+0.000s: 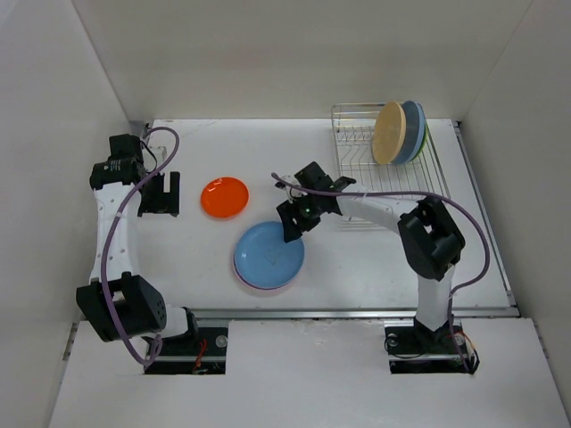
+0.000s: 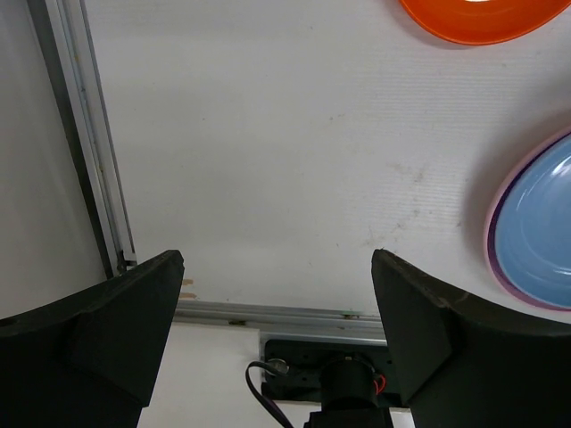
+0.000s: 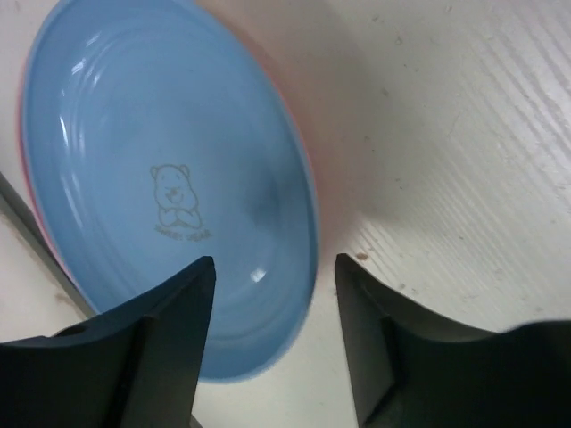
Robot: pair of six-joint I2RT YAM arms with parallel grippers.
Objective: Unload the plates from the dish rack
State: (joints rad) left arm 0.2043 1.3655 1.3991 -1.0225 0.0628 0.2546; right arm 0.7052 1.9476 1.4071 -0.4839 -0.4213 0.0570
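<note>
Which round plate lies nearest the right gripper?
The light blue plate stacked on a pink one, under the right gripper; the orange plate lies apart, others stand in the wire dish rack.

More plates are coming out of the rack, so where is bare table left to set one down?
Bare table lies behind the orange plate up to the dish rack, and at the near edge between the blue plate and the right arm's base. Crowded: the middle, where the right gripper sits over the blue plate.

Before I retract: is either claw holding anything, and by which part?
Nothing is held. The right claw is open astride the rim of the blue plate; the left claw is open, empty.
</note>
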